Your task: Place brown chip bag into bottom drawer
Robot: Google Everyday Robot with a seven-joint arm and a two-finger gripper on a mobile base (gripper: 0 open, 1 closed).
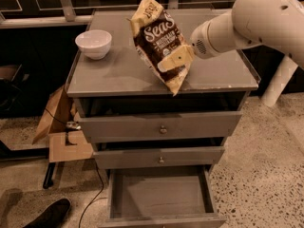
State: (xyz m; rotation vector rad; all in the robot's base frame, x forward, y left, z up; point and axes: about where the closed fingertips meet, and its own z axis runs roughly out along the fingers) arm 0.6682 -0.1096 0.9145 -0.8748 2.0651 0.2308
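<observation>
Open at the brown chip bag's lower half, our gripper [176,61] sits above the right part of the cabinet [118,77] top. One cream finger [171,61] lies flat across the front of the bag, and the other is hidden behind it, but we do not have the bag pinched between them. The bag stands tilted, its cream top end leaning toward the back left and its cream bottom end pointing down at the front edge of the cabinet top. We cannot tell whether that lower tip touches the surface or is just above it. Our white arm [247,23] reaches in from the upper right.

Out to the left, a white bowl [93,43] rests upright near the back left corner of the top, well apart from the bag. Below the top, the top drawer [123,126] and the middle drawer [128,156] are pushed in, each with a small round knob at its centre. The bottom drawer [159,189] is pulled out toward us, its flat grey floor showing between low walls. On the speckled floor [256,175] to the left of the cabinet we see a cardboard box [59,127] with open flaps, a dark cable [97,175] trailing down, and a dark shoe [47,215] at the lower left corner.
</observation>
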